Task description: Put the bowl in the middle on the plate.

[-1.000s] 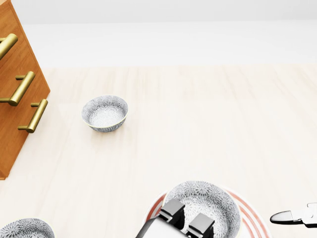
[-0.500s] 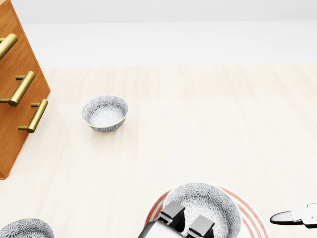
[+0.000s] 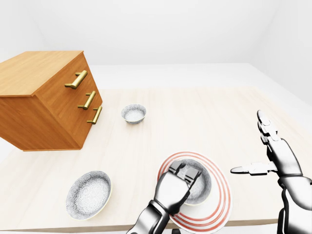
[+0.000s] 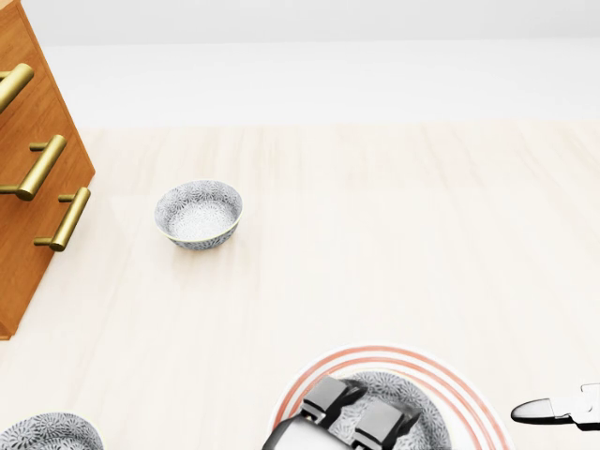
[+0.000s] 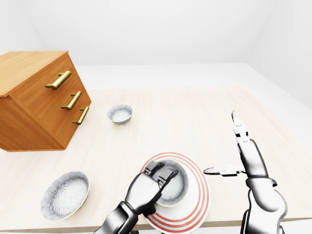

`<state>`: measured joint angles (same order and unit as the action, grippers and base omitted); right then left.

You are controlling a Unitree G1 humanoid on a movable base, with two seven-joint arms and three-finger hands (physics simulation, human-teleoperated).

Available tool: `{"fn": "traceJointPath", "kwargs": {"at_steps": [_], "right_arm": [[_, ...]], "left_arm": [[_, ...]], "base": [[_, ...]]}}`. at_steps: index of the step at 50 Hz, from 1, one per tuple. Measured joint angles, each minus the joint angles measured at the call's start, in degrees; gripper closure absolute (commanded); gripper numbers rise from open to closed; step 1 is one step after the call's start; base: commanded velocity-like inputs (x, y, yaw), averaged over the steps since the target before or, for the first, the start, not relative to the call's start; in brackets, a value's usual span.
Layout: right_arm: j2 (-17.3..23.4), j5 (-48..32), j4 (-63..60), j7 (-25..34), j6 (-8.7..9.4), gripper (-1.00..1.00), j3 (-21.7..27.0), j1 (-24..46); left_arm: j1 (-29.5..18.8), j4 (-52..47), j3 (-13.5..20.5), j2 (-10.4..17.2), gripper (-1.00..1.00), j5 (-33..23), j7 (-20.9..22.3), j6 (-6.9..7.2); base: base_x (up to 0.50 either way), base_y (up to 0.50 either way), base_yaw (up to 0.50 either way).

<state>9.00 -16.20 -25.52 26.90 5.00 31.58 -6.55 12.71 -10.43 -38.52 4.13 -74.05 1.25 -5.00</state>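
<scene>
A patterned grey bowl [image 3: 199, 184] sits inside the red-ringed white plate [image 3: 220, 195] near the bottom edge of the left-eye view. My left hand [image 3: 187, 172] comes up from the bottom edge, and its fingers are curled over the bowl's left rim, shut on it. In the head view the same bowl [image 4: 424, 405] shows low on the plate [image 4: 384, 360], with the plate's rings bare above it. My right hand [image 3: 251, 146] is held up to the right of the plate with fingers spread, open and holding nothing.
A smaller patterned bowl [image 3: 133, 113] stands toward the top of the table [image 3: 195, 122]. A wider bowl [image 3: 88, 193] lies at the bottom left. A wooden drawer chest [image 3: 44, 97] with brass handles fills the left side.
My left hand has drawn the bowl toward the bottom of the head view, so the plate's upper rings now show above it. The right hand has not moved.
</scene>
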Motion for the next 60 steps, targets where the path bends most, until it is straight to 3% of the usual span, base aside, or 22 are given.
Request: {"fn": "traceJointPath", "kwargs": {"at_steps": [22, 30, 33, 39, 44, 46, 51, 60], "right_arm": [[0.0, -0.1, 0.0, -0.1, 0.00, -1.00, 0.0, 0.0], [0.0, 0.0, 0.4, -0.3, 0.00, -1.00, 0.0, 0.0], [0.0, 0.0, 0.5, -0.4, 0.00, -1.00, -0.1, 0.0], [0.0, -0.1, 0.7, -0.5, 0.00, -1.00, -0.1, 0.0], [0.0, -0.2, 0.5, -0.5, 0.00, -1.00, -0.2, -0.1], [0.0, -0.3, 0.5, -0.5, 0.00, -1.00, -0.2, -0.1], [0.0, -0.5, 0.6, -0.5, 0.00, -1.00, -0.3, -0.1], [0.0, -0.8, 1.2, -0.6, 0.00, -1.00, -0.5, -0.1]], "left_arm": [[-0.2, -1.5, 0.6, 0.1, -1.00, 0.7, 1.0, 0.00], [-0.7, -3.3, 4.7, 0.5, -1.00, 3.7, 3.3, 0.00], [-1.1, -4.7, 8.6, 0.6, -1.00, 7.4, 6.1, 0.00], [-2.2, -8.5, 19.2, 0.9, -1.00, 17.6, 15.7, 2.49], [-3.7, -8.1, 30.7, 2.4, -1.00, 28.3, 25.2, 6.39], [-4.6, -8.0, 35.9, 3.2, -1.00, 33.6, 29.5, 9.69], [-6.9, -4.0, 48.3, 6.5, -1.00, 46.2, 38.7, 10.00], [-9.5, 9.6, 65.2, 13.4, -1.00, 71.6, 38.8, 10.00]], "base": [[0.00, 0.00, 0.00], [0.00, 0.00, 0.00], [0.00, 0.00, 0.00], [0.00, 0.00, 0.00], [0.00, 0.00, 0.00], [0.00, 0.00, 0.00], [0.00, 0.00, 0.00], [0.00, 0.00, 0.00]]}}
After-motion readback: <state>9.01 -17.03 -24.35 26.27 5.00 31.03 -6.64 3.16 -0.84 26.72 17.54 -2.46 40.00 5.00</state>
